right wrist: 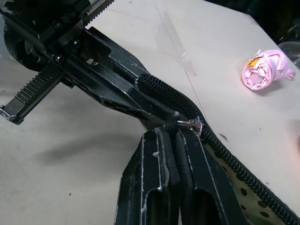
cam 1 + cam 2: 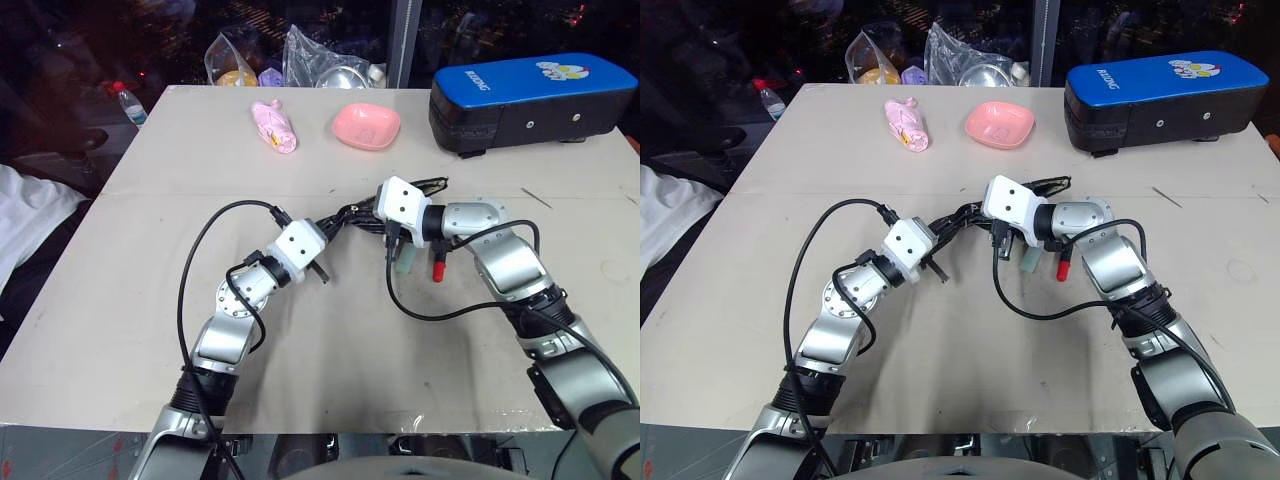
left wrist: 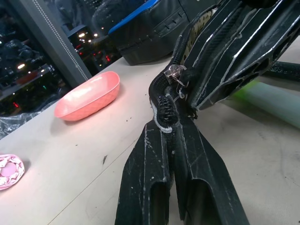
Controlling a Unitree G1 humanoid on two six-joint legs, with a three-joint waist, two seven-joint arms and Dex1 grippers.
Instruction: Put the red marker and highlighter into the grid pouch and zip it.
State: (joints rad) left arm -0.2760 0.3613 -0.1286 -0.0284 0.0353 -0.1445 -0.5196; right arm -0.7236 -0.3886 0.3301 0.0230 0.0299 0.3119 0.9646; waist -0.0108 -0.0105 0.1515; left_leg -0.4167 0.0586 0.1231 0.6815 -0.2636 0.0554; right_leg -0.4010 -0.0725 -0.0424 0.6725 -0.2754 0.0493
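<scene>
A big pale table [image 2: 130,300] fills the space, with dark windows behind it. In the middle, the left gripper [image 3: 165,123] is squeezed tight on the end of the grid pouch [image 1: 243,187] by the zipper. The right gripper [image 1: 174,133] is nearly together, pinching the pouch right at the zipper pull [image 1: 194,124], which sits close to the left gripper. The highlighter [image 2: 404,262] and the red marker [image 2: 438,268] lie on the table just beside the right arm. Farther off, by the far edge, are a pink bowl [image 2: 366,126], a pink wrapped thing [image 2: 273,126] and a blue and black case [image 2: 530,100]. The near part of the table is bare on both sides.
</scene>
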